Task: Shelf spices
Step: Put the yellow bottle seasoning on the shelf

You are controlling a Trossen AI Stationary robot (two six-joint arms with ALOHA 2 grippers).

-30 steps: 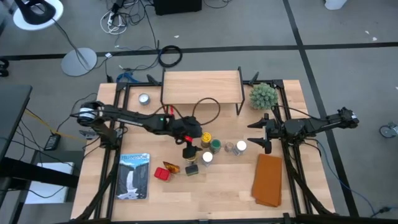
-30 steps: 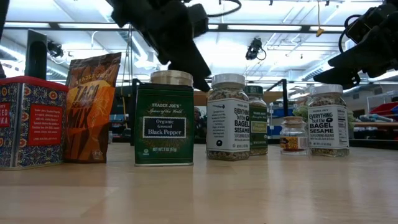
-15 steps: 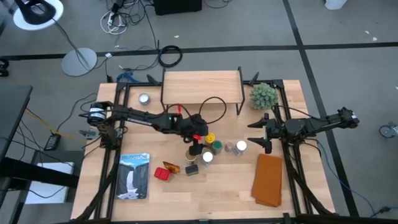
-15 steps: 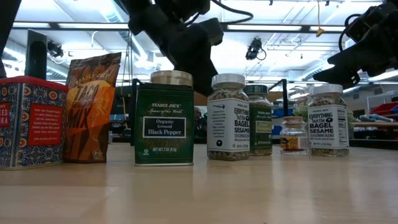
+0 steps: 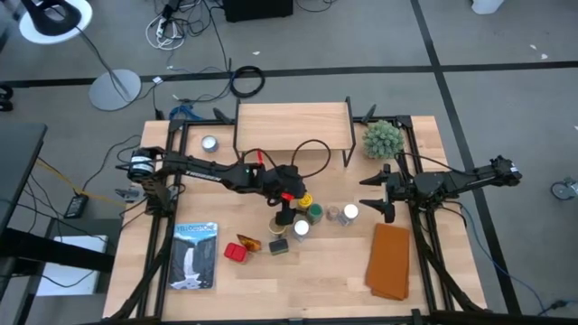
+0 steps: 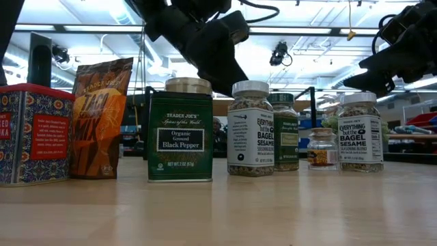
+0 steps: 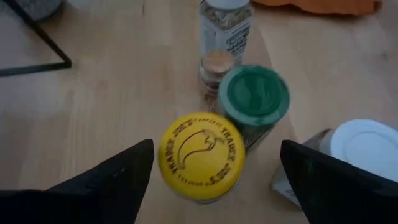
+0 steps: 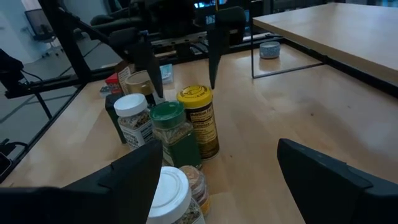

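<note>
Near the desk's middle, left gripper (image 5: 285, 204) hovered above the yellow-lidded jar (image 7: 200, 156), jaws spread, nothing grasped. Spices clustered there, off the shelf (image 5: 293, 125) at the far edge. Right gripper (image 5: 381, 191) waited near the right edge, jaws released.

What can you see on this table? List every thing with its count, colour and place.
Low light-wood shelf on black legs: one, pale, far middle.
Spiky plant: one, green, right of shelf.
Flat round tin: one, silver, left of shelf.
Yellow-lidded jar: one, centre.
Green-lidded jar: one, beside it.
White-lidded jars: two, centre.
Small cork-topped jar: one, clear, between them.
Pepper tin: one, dark green, near centre.
Red tin: one, near left.
Taco-mix packet: one, orange, beside it.
Book: one, blue, near left.
Folded cloth: one, orange-brown, near right.
Left gripper: open, over the yellow-lidded jar.
Right gripper: open, right of centre.
</note>
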